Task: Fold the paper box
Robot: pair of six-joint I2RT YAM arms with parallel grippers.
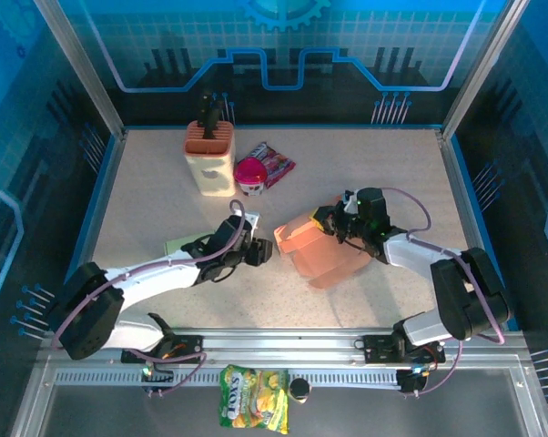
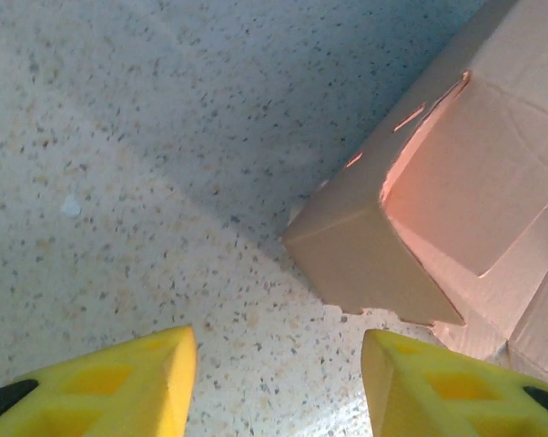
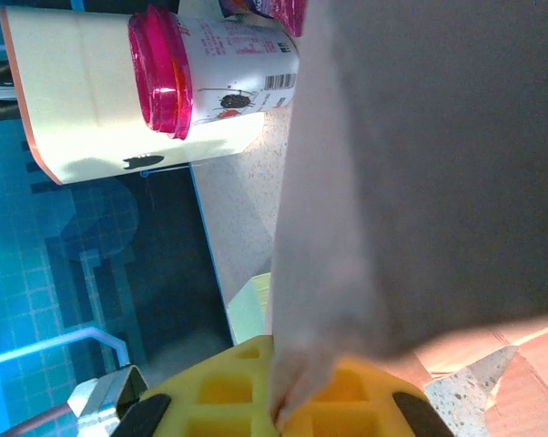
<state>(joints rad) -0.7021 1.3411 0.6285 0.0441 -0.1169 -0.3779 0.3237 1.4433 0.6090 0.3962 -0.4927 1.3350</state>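
The paper box [image 1: 321, 250] is salmon-brown cardboard, part folded, lying in the middle of the table. My left gripper [image 1: 260, 253] stands open just left of the box's near-left corner, not touching it. In the left wrist view its yellow fingers [image 2: 119, 382] straddle bare tabletop around the left gripper [image 2: 279, 378], with the box's corner [image 2: 374, 246] a short way ahead. My right gripper [image 1: 333, 223] is at the box's far edge, shut on a cardboard panel. In the right wrist view that panel [image 3: 420, 164] rises out of the closed right gripper [image 3: 279, 414].
A cream knife holder [image 1: 210, 155], a pink-lidded cup [image 1: 249, 175] and a snack packet [image 1: 276, 162] stand at the back. A pale green card [image 1: 185, 246] lies under the left arm. A yellow snack bag [image 1: 254, 408] lies in front of the rail.
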